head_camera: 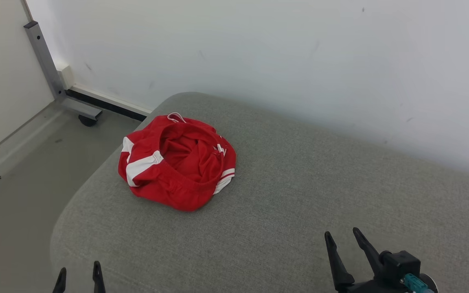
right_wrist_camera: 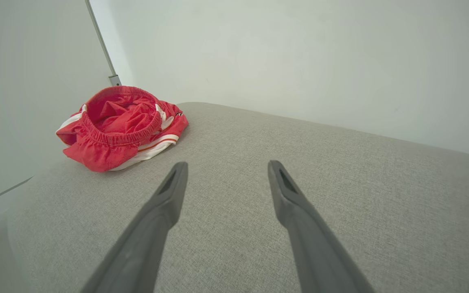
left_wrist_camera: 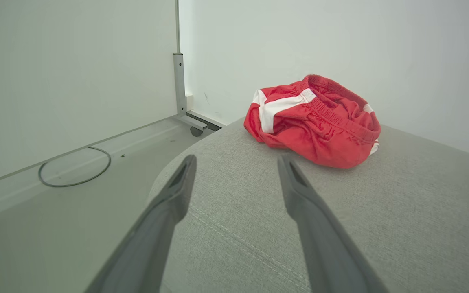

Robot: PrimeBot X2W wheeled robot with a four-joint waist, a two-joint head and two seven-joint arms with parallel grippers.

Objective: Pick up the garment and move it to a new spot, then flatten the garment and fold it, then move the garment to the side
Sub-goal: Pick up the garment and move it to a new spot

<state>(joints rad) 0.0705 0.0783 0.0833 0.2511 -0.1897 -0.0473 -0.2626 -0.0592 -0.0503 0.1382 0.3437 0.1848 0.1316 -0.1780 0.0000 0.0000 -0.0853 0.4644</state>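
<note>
Grey fabric cushion (head_camera: 307, 191) against white wall (head_camera: 259, 49). Red garment (head_camera: 177, 162) with white stripes and elastic waistband, crumpled in a heap, waistband opening upward, near cushion's far left end. My left gripper (head_camera: 79, 267) and right gripper (head_camera: 341, 232) both spread wide, holding nothing, well apart from garment.

The right gripper (head_camera: 341, 232) has two long black fingers (head_camera: 335, 260) that taper to pointed tips. They are mounted on a blocky black housing (head_camera: 397, 260) with a teal connector (head_camera: 413, 281) on its side. The left gripper (head_camera: 79, 266) has matching dark, pointed fingers. In the wrist views, each finger is matte dark grey with a narrow elongated recess (left_wrist_camera: 176, 177) near the tip.
</note>
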